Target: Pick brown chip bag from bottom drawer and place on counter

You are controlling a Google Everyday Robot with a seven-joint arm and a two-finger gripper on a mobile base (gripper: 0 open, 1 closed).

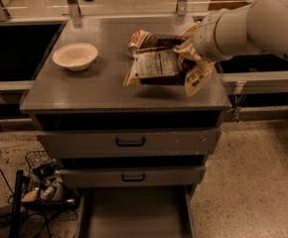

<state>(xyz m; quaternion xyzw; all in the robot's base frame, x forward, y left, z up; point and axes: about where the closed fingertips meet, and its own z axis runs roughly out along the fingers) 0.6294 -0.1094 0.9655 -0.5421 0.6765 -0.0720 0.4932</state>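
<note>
The brown chip bag (156,63), dark foil with a white label panel, hangs a little above the middle right of the counter (84,90), casting a shadow on it. My gripper (188,58) is shut on the bag's right end, with the white arm reaching in from the upper right. The bottom drawer (134,214) stands pulled open at the bottom of the view, its grey floor bare.
A white bowl (75,56) sits at the counter's back left. A red soda can (132,47) lies behind the bag, mostly hidden. Two upper drawers with black handles (130,142) are shut. Cables and a wire rack (42,182) lie on the floor at left.
</note>
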